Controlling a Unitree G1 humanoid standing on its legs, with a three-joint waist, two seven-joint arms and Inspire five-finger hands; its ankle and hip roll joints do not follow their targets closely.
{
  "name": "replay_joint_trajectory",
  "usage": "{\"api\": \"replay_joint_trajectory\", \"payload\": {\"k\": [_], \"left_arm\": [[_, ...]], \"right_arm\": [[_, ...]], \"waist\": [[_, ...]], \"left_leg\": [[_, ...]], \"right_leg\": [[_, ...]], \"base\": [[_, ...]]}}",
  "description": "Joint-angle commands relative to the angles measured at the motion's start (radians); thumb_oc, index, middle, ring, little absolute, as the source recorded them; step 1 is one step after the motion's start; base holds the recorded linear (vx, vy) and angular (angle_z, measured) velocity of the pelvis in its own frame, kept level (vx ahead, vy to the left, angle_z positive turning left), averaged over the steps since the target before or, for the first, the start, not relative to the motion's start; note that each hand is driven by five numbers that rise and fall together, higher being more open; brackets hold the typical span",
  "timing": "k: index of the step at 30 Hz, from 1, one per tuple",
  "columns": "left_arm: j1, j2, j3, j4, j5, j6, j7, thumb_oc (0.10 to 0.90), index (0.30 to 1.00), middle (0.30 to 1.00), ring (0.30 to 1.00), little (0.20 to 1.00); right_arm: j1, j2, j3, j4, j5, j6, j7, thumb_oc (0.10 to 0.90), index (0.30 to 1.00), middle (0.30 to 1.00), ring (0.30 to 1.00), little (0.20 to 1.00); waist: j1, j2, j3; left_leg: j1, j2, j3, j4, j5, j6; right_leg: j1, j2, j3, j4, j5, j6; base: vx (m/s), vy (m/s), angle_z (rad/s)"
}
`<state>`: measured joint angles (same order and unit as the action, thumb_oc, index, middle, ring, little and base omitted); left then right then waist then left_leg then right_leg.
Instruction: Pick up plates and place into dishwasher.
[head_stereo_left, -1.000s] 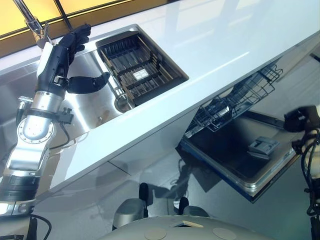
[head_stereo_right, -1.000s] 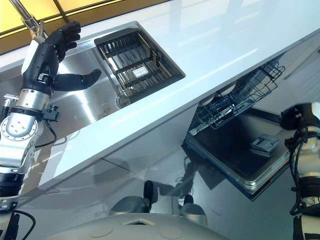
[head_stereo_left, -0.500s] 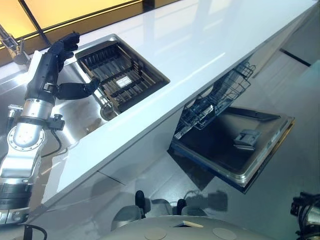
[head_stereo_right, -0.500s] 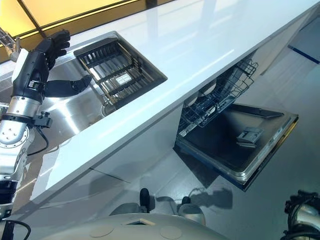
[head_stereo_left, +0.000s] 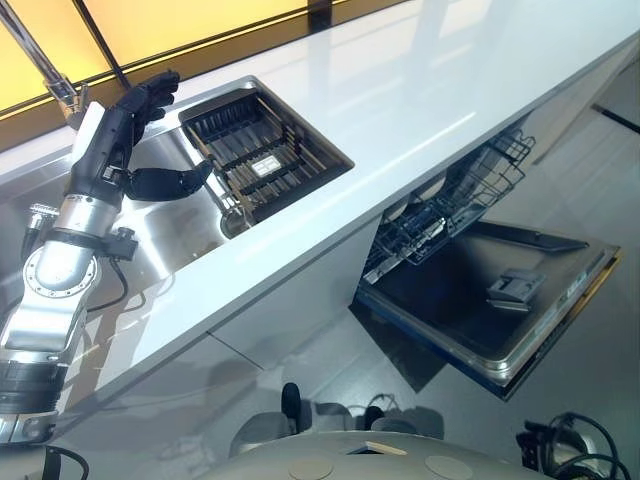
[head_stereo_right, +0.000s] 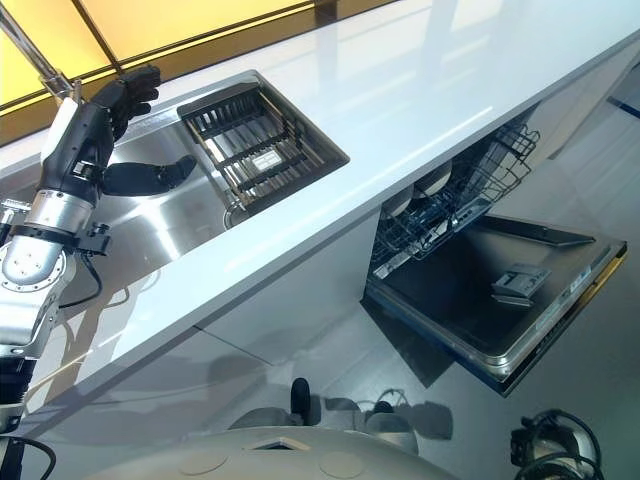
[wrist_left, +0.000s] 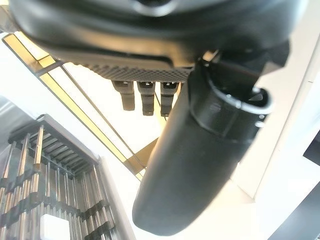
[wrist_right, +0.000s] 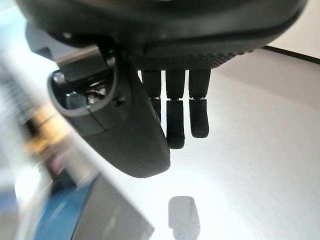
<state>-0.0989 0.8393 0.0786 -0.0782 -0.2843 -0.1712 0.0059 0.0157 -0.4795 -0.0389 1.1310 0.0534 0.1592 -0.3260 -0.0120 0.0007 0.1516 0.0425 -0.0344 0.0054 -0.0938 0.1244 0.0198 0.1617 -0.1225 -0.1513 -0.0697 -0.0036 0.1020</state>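
**Left hand spread over sink, plates sitting in dishwasher rack**

White countertop (head_stereo_left: 400, 90) is running from near left to far right, its front edge cutting diagonally across the scene; wide bare stretch of top lying to the right of the sink. Steel sink (head_stereo_left: 170, 215) is sitting in the left part of it, with a dark slatted drying rack (head_stereo_left: 262, 160) filling its right half; a small white label is lying on the rack, print too small to read. Faucet (head_stereo_left: 45, 65) is rising at the far left behind the sink.

Dishwasher door (head_stereo_right: 500, 290) is hanging open below the counter edge on the right, lying flat over the grey floor (head_stereo_right: 300, 340), open floor on its near side. Wire dishwasher rack (head_stereo_right: 455, 200) is sticking out under the counter edge above the door, with white plates (head_stereo_right: 432, 180) standing in it.

Left hand (head_stereo_left: 125, 125) is hovering over the left half of the sink, fingers straight and spread, thumb jutting toward the drying rack, holding nothing. Right hand (wrist_right: 170, 100) is showing in its wrist view, fingers hanging loosely straight, thumb apart, holding nothing, over a pale surface.
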Motion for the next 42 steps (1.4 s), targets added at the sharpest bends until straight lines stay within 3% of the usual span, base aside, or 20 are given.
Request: {"api": "replay_joint_trajectory", "payload": {"k": [1, 8, 10, 14, 17, 19, 23, 30, 35, 42], "left_arm": [[-0.197, 0.036, 0.035, -0.035, -0.028, -0.051, 0.055, 0.800, 0.900, 0.900, 0.900, 0.900], [-0.343, 0.056, -0.032, 0.004, -0.029, -0.058, 0.134, 0.800, 0.900, 0.900, 0.900, 0.900], [-0.389, 0.052, -0.061, 0.025, -0.023, -0.077, 0.165, 0.800, 0.900, 0.900, 0.900, 0.900], [-0.468, 0.032, -0.116, 0.051, 0.001, -0.108, 0.213, 0.800, 0.900, 0.900, 0.900, 0.900], [-0.516, 0.020, -0.148, 0.062, 0.016, -0.105, 0.242, 0.800, 0.900, 0.900, 0.900, 0.900], [-0.507, 0.016, -0.149, 0.051, 0.027, -0.094, 0.258, 0.800, 0.900, 0.900, 0.900, 0.900], [-0.460, -0.011, -0.137, 0.028, 0.045, -0.062, 0.279, 0.800, 0.900, 0.900, 0.900, 0.900], [-0.375, -0.034, -0.104, 0.008, 0.041, -0.047, 0.265, 0.800, 0.900, 0.900, 0.900, 0.900], [-0.352, -0.045, -0.114, 0.019, 0.023, -0.054, 0.224, 0.800, 0.900, 0.900, 0.900, 0.900], [-0.288, -0.082, -0.099, -0.030, 0.016, -0.032, 0.175, 0.800, 0.900, 0.900, 0.900, 0.900]], "right_arm": [[-0.084, -0.069, 0.039, 0.002, -0.045, -0.014, -0.051, 0.100, 0.300, 0.300, 0.300, 0.200], [-0.230, -0.093, 0.130, 0.079, -0.013, -0.006, -0.017, 0.100, 0.300, 0.300, 0.300, 0.200], [-0.284, -0.113, 0.153, 0.075, 0.005, -0.021, -0.003, 0.100, 0.300, 0.300, 0.300, 0.200], [-0.407, -0.145, 0.197, 0.025, 0.061, -0.135, 0.020, 0.100, 0.300, 0.300, 0.300, 0.200], [-0.479, -0.151, 0.255, -0.108, 0.032, -0.191, -0.018, 0.100, 0.300, 0.300, 0.300, 0.200], [-0.486, -0.159, 0.289, -0.276, 0.012, -0.177, -0.049, 0.100, 0.300, 0.300, 0.300, 0.200], [-0.500, -0.147, 0.310, -0.572, -0.089, -0.236, -0.072, 0.100, 0.300, 0.300, 0.300, 0.200], [-0.554, -0.123, 0.290, -0.995, -0.173, -0.321, 0.012, 0.100, 0.300, 0.300, 0.300, 0.200], [-0.629, -0.137, 0.299, -1.125, -0.170, -0.369, 0.064, 0.100, 0.300, 0.300, 0.300, 0.200], [-0.589, -0.167, 0.275, -1.204, -0.180, -0.338, 0.132, 0.100, 0.300, 0.300, 0.300, 0.200]], "waist": [[0.053, 0.033, 0.011], [0.078, 0.104, 0.124], [0.078, 0.136, 0.161], [0.076, 0.197, 0.213], [0.065, 0.213, 0.225], [0.055, 0.209, 0.222], [0.038, 0.186, 0.199], [0.038, 0.124, 0.139], [0.058, 0.076, 0.077], [0.091, 0.026, 0.004]], "left_leg": [[0.041, -0.020, 0.019, 0.030, -0.139, 0.018], [-0.068, -0.041, -0.018, 0.084, -0.108, 0.021], [-0.105, -0.051, -0.027, 0.112, -0.098, 0.016], [-0.153, -0.062, -0.039, 0.144, -0.084, 0.007], [-0.157, -0.064, -0.037, 0.140, -0.079, 0.001], [-0.146, -0.061, -0.032, 0.134, -0.083, -0.002], [-0.107, -0.056, -0.020, 0.118, -0.096, -0.005], [-0.041, -0.054, -0.009, 0.095, -0.119, -0.002], [-0.007, -0.051, -0.006, 0.090, -0.133, -0.004], [0.032, -0.050, -0.016, 0.071, -0.143, -0.003]], "right_leg": [[-0.153, 0.012, 0.011, 0.203, -0.032, 0.027], [-0.248, -0.016, 0.000, 0.312, -0.053, 0.009], [-0.277, -0.027, -0.002, 0.350, -0.065, -0.001], [-0.322, -0.039, 0.005, 0.409, -0.097, -0.025], [-0.334, -0.040, 0.009, 0.420, -0.108, -0.033], [-0.331, -0.041, 0.009, 0.418, -0.108, -0.033], [-0.300, -0.038, 0.002, 0.380, -0.103, -0.030], [-0.227, -0.024, -0.019, 0.287, -0.076, -0.020], [-0.169, -0.016, -0.041, 0.210, -0.046, -0.015], [-0.093, -0.001, -0.057, 0.124, -0.023, -0.015]], "base": [[-0.11, -0.150, 0.09], [-0.21, -0.128, 0.23], [-0.23, -0.023, 0.06], [-0.19, 0.019, 0.06], [-0.08, 0.041, 0.08], [0.01, 0.058, -0.01], [0.07, 0.068, -0.29], [0.12, 0.065, -0.54], [0.15, 0.050, -0.48], [0.12, 0.032, 0.07]]}}
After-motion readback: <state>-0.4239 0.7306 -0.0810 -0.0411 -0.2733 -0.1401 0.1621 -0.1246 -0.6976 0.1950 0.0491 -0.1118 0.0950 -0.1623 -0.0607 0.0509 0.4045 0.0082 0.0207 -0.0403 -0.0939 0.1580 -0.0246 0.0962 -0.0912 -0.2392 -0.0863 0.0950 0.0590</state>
